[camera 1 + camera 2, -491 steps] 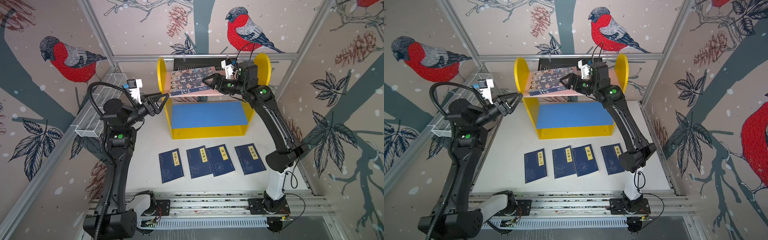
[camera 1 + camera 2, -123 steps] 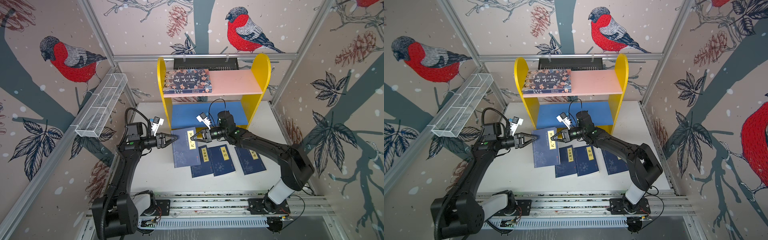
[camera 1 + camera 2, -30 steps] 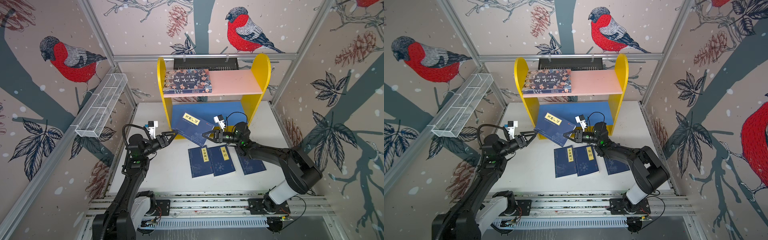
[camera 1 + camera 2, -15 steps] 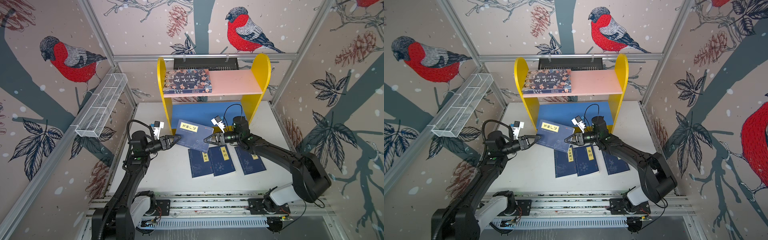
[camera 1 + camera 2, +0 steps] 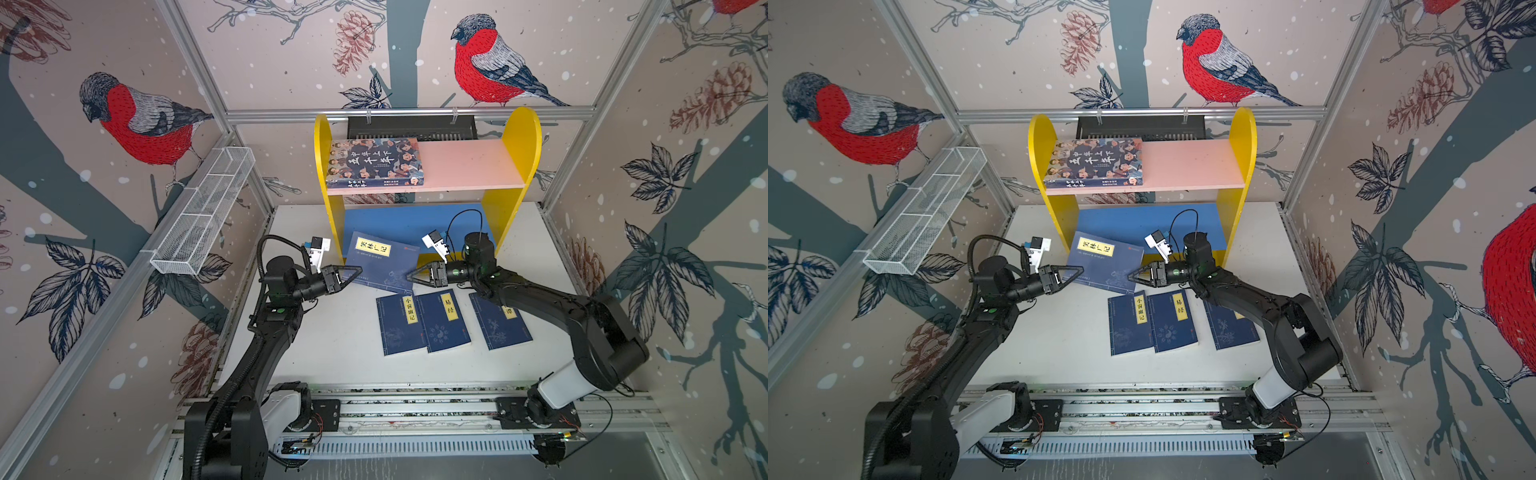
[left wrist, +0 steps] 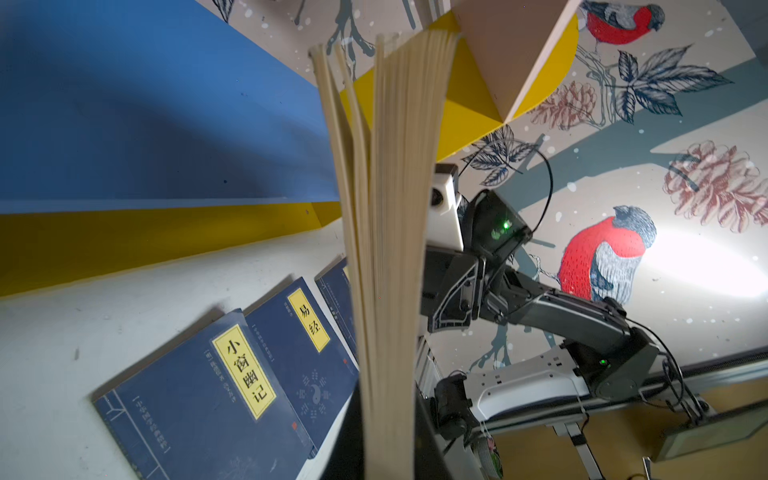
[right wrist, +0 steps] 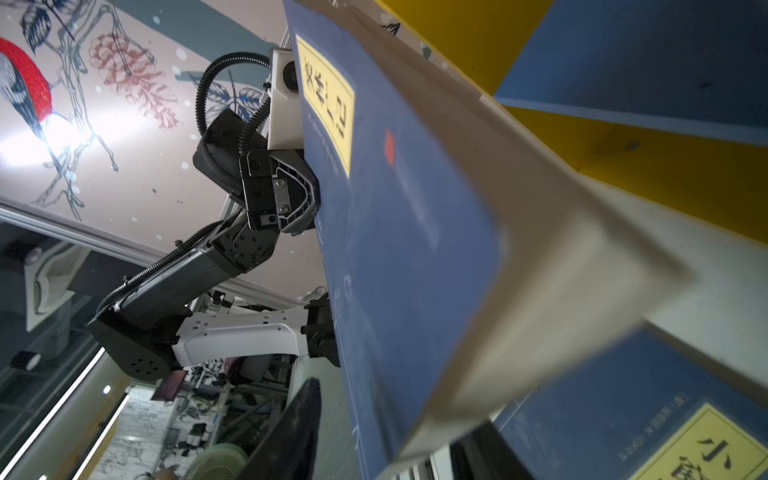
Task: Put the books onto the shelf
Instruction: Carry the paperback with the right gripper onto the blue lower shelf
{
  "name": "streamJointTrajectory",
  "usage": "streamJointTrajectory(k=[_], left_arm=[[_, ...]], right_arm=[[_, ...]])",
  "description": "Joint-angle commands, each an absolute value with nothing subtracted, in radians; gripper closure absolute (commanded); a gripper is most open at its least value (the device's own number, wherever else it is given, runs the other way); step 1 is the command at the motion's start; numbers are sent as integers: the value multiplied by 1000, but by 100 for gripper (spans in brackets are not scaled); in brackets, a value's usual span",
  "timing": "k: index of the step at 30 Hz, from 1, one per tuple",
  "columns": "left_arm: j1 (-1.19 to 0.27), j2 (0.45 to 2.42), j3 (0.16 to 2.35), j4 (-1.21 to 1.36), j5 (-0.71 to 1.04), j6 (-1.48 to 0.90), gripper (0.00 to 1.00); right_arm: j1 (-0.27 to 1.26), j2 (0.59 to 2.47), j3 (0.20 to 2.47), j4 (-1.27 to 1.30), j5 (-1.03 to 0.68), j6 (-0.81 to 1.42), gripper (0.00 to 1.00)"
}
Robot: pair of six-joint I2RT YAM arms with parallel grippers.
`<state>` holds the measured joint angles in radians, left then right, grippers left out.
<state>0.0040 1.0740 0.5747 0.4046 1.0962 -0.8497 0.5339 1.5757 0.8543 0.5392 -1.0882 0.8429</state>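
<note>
White tabletop [image 5: 332,345], centre frame: your left gripper [image 5: 355,272] has just clamped the thin navy-blue yellow-labelled book [image 5: 386,266]. The right gripper [image 5: 411,276] is at its corner, can't tell if it holds. Handover; yellow-sided shelf [image 5: 515,166] next.

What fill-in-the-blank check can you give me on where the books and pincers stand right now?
1. The illustrated book lies on the shelf's ____ upper board.
2. ____ navy books lie flat on the table.
3. The left pincer is shut on the lifted book, whose label is ____.

Missing words: pink; three; yellow.
</note>
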Motion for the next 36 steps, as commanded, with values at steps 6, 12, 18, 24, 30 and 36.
streamJointTrajectory(k=[6, 12, 18, 24, 30, 36], left_arm=[[4, 1167, 558, 748, 1074, -1069, 100], [3, 1169, 551, 708, 1062, -1031, 100], [4, 1137, 558, 475, 991, -857, 100], [5, 1132, 598, 342, 934, -761, 78], [25, 1102, 658, 120, 796, -612, 45], [142, 1060, 683, 46, 761, -596, 43]], right_arm=[[596, 1620, 824, 908, -1013, 1053, 54], [592, 1683, 840, 960, -963, 1113, 84], [566, 1714, 890, 913, -936, 1095, 98], [543, 1744, 980, 784, -935, 1029, 99], [505, 1789, 1054, 663, -954, 974, 99], [490, 1861, 1157, 537, -970, 911, 100]])
